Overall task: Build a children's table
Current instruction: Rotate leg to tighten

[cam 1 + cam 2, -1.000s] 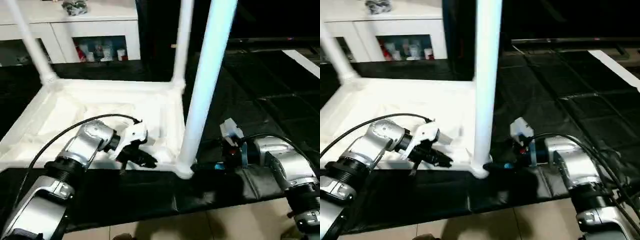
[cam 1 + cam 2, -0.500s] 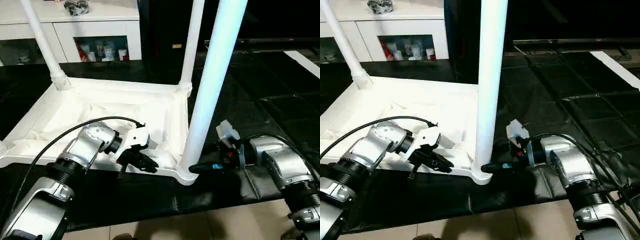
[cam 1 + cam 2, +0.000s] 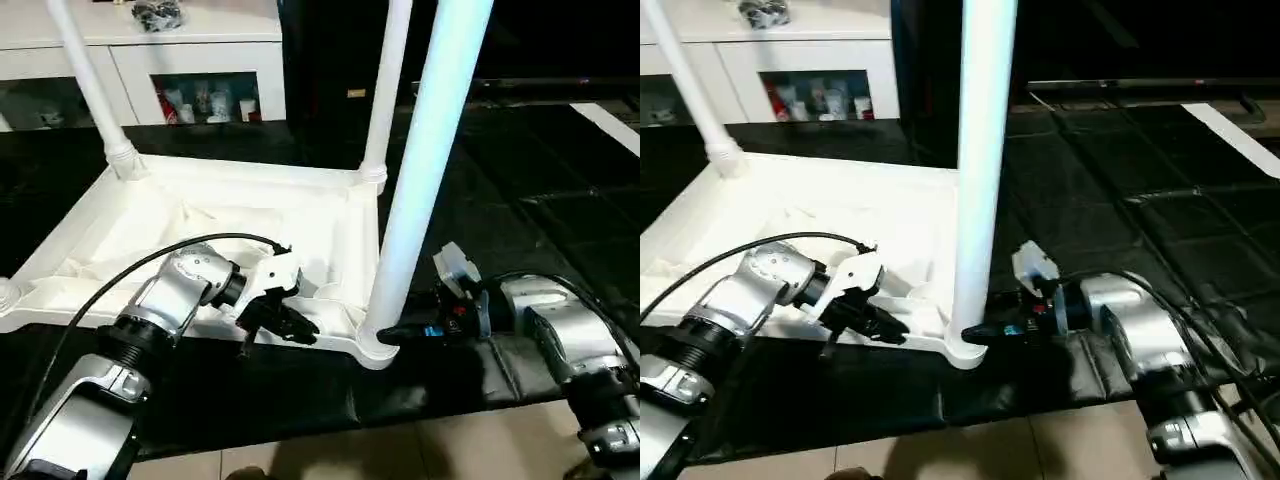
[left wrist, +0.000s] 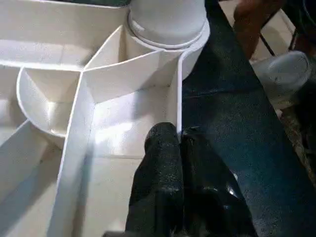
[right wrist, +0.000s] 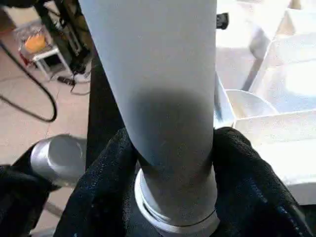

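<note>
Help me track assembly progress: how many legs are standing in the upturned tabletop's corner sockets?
3: one leg at the near right corner, between the right gripper's fingers; one at the far right corner; one at the far left. The near left corner lies partly out of frame.

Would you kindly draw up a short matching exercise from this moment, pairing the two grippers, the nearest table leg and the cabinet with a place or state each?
Column one:
1. left gripper
2. right gripper
3. nearest leg
4. white cabinet

Column two:
A. behind the table, glass doors
B. shut on the table top's near rim
C. standing upright in a corner socket
D. fingers either side of the leg's base

Pairs: 1-B, 2-D, 3-C, 4-A
</note>
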